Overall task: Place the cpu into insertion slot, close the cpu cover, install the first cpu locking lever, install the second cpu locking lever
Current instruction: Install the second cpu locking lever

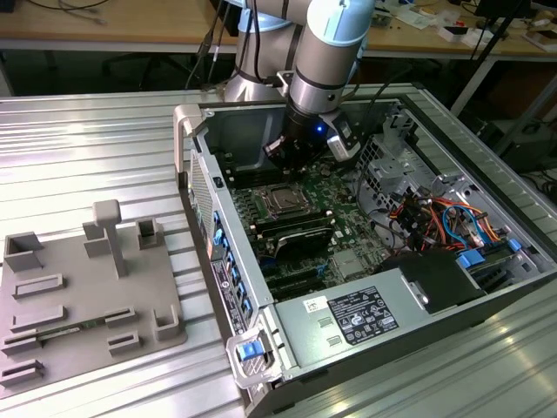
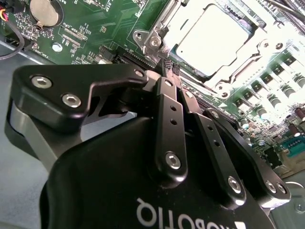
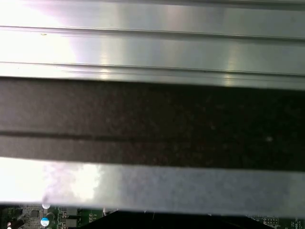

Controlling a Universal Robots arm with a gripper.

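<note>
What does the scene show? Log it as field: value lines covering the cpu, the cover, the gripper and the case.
cpu: seated in the insertion slot, silver top face showing
cpu cover: down around the cpu, which shows through its window
gripper: inside the computer case, just beside the socket; jaws closed together, holding nothing
computer case: open, lying on the ribbed metal table
grey fixture plate: on the table, at the exterior view's left

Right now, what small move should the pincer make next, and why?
Probably nudge the shut pincer against the lever by the cover's corner. The cpu already sits under the closed cover, and the pincer's tip hangs right beside that corner.
</note>
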